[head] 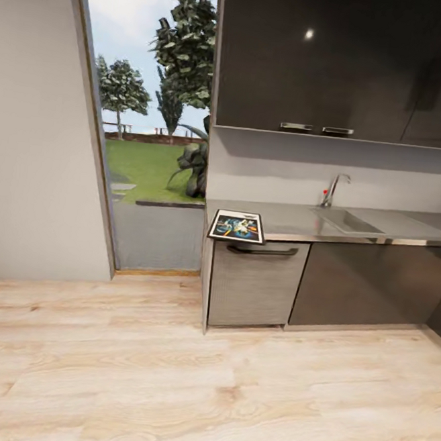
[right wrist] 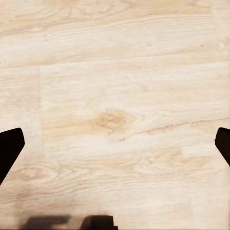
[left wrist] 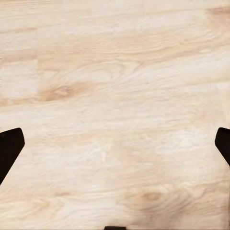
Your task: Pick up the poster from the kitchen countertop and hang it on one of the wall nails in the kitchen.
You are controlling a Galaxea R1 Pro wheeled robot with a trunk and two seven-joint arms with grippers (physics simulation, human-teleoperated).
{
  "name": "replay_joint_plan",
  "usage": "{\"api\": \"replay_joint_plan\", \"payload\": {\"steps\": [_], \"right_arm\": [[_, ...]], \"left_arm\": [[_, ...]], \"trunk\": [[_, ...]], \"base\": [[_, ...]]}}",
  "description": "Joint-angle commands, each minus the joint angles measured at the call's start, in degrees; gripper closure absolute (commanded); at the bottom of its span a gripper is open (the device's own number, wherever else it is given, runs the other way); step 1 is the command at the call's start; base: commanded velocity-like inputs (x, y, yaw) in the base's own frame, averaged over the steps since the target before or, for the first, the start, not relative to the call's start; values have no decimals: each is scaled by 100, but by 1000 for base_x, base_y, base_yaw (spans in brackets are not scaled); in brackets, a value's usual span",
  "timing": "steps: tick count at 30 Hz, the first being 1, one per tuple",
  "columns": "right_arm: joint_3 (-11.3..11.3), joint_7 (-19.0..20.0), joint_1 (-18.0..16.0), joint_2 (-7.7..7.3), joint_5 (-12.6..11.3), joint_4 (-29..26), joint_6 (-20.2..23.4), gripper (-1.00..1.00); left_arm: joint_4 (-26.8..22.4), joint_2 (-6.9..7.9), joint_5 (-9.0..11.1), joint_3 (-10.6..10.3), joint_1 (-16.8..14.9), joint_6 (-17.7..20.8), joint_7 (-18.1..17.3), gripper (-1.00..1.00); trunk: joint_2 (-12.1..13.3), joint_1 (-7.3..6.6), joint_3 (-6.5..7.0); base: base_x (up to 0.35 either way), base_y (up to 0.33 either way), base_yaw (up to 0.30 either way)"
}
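The poster lies flat at the left end of the kitchen countertop, right at the near edge above a cabinet front with a dark handle, its long axis running front to back across the counter. Farther right along the worktop sit the inset sink and the chrome tap; dark wall cupboards hang above.

In the head view the poster is ahead and slightly right of centre, with a wide stretch of pale wood floor between it and the robot, so the next step is likely a drive forward before either arm can reach. Neither arm looks clearly closer from here; the right may have a small edge.

The left gripper and the right gripper both point down at the floor with their dark fingertips spread wide to the frame edges, released and holding nothing.

No wall nail can be made out; the bare grey wall left of the open doorway shows none at this size, and the poster's artwork is too small to read.
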Motion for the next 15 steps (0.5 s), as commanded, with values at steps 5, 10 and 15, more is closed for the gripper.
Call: {"api": "replay_joint_plan", "payload": {"steps": [5,10,15], "right_arm": [[4,-1,-3,-1,6,5,-18,-100],[4,-1,-3,-2,6,5,-18,-100],[1,-1,-3,-10,6,5,-18,-100]], "left_arm": [[-8,-2,-2,3,2,-15,2,-100],[-8,-1,-2,2,2,-16,2,-100],[-8,3,-2,2,2,-16,2,-100]], "trunk": [[-2,2,-5],[-2,2,-5],[-2,2,-5]], "base": [[79,-82,283],[61,-39,149],[207,-106,35]]}}
